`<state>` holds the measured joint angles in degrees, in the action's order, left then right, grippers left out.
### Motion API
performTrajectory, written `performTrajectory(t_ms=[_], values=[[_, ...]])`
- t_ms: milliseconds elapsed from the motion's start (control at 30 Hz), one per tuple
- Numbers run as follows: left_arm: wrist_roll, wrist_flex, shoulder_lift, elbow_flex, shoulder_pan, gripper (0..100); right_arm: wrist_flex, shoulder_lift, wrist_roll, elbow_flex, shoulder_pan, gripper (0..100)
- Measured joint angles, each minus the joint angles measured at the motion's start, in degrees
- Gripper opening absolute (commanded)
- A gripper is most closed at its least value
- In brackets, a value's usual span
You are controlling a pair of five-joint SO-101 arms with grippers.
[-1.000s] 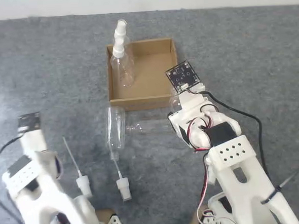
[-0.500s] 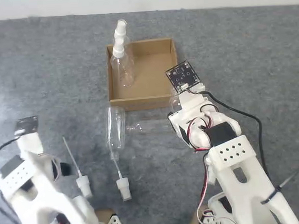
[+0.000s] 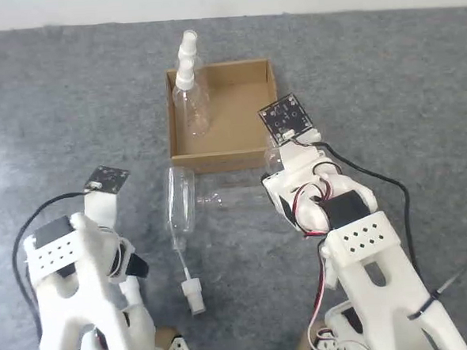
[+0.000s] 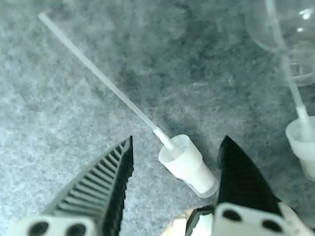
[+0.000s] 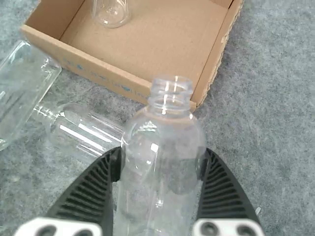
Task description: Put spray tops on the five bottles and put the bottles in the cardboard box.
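Cardboard box (image 3: 237, 111) sits at 12 o'clock on the grey mat (image 3: 387, 94), with two capped bottles (image 3: 191, 106) upright in its 10 o'clock corner. Right gripper (image 5: 160, 164) is clamped on an uncapped bottle (image 5: 165, 123) just off the box's 5 o'clock corner, and two bare bottles (image 3: 179, 200) lie at the box's 6–7 o'clock. Left gripper (image 4: 177, 145), at 8 o'clock, has its jaws spread, straddling a loose spray top (image 4: 189, 164) without touching it; second spray top (image 3: 194, 295) lies at 6 o'clock.
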<state>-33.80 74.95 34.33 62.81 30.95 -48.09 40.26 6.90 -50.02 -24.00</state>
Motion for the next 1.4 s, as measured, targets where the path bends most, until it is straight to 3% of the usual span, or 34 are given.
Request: performTrajectory(t_ms=[267,600,833,1167,1400], values=[[0.26,-1.93,-4.22,0.00,-1.14,25,0.00,0.00,0.00,0.00,0.00,7.4],[0.26,-4.22,-22.95,-5.01,1.05,1,0.00,0.00,0.00,0.00,0.00,7.4],[1.14,-4.13,-23.21,-6.15,2.02,1,0.00,0.00,0.00,0.00,0.00,7.4],[16.26,-4.75,-24.18,-13.98,5.01,2,0.00,0.00,0.00,0.00,0.00,7.4],[27.43,-4.75,-24.18,-17.58,5.01,10,0.00,0.00,0.00,0.00,0.00,7.4]])
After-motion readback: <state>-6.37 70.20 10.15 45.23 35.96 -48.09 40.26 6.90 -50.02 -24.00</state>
